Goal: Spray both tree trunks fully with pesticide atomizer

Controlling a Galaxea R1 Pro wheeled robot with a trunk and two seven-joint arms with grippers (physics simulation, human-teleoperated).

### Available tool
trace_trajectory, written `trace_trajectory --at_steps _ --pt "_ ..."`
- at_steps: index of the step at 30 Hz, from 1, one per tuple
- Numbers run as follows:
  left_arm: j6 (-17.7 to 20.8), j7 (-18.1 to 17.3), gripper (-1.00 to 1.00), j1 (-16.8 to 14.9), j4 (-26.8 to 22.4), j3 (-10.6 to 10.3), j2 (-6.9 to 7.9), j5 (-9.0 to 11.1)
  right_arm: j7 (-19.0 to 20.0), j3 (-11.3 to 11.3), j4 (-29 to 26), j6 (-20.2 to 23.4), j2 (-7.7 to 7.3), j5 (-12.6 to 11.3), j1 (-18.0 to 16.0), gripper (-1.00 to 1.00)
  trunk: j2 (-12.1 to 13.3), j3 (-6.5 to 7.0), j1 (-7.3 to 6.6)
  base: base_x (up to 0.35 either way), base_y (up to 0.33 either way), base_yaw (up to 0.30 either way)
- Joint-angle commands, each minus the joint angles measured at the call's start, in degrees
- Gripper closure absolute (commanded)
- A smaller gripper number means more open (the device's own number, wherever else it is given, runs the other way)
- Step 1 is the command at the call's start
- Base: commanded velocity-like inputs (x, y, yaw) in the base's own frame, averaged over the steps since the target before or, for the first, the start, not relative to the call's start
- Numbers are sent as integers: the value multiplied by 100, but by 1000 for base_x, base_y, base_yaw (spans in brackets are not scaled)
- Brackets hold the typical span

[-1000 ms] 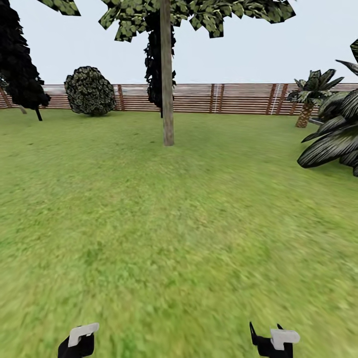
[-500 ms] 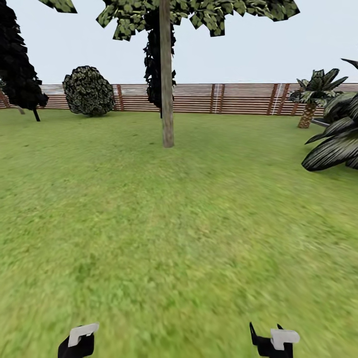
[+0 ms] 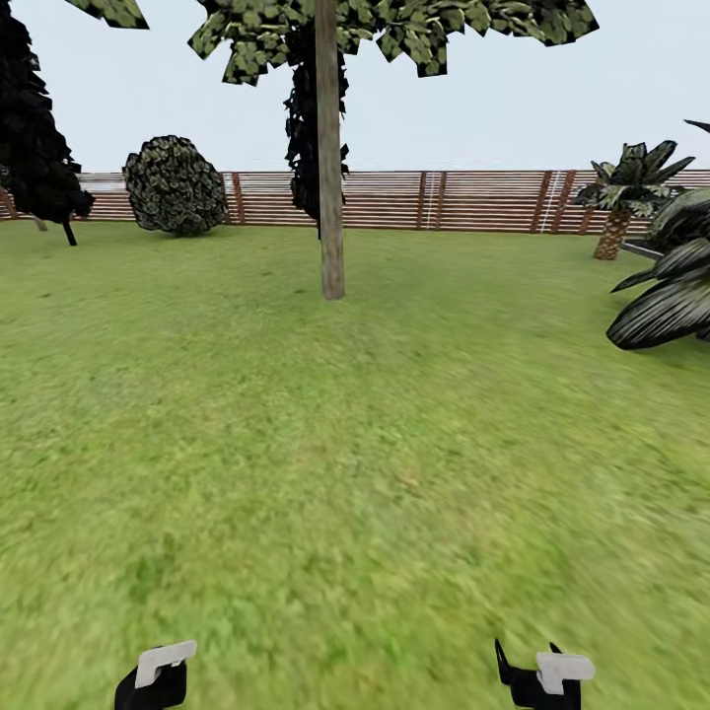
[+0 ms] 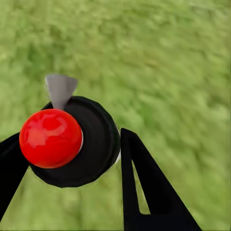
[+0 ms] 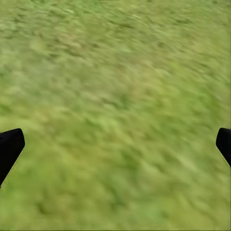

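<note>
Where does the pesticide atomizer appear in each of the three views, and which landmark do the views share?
Head view: I cannot make out the pesticide atomizer; the left gripper sits at the bottom edge, left of centre.
Left wrist view: the pesticide atomizer, red top toward the camera, sits between the gripper's black fingers, left of centre.
Right wrist view: I cannot find it among the grass.
Shared landmark: the green lawn lies under everything.

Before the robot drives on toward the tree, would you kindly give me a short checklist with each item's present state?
1. Pesticide atomizer held between the left gripper fingers: ok.
2. Right gripper open, nothing in it: ok.
3. Tree trunk ahead, upright on the lawn: ok.
4. Grass between robot and trunk free of obstacles: ok.
5. Trunk covered in pesticide: cannot tell; no white specks visible from here.
6. Second tree located: cannot tell.
</note>
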Motion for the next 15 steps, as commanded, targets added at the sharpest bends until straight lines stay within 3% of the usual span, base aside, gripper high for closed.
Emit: trace_trajectory --at_steps 1,15 --pt "-18 -7 100 -3 4 -10 0 50 0 -14 4 -17 1 7 -3 -100 -2 -5 3 337 0 0" --pt "-19 -7 100 -4 4 -10 0 58 -2 -12 4 -17 1 7 -3 -100 -2 -5 3 337 0 0"
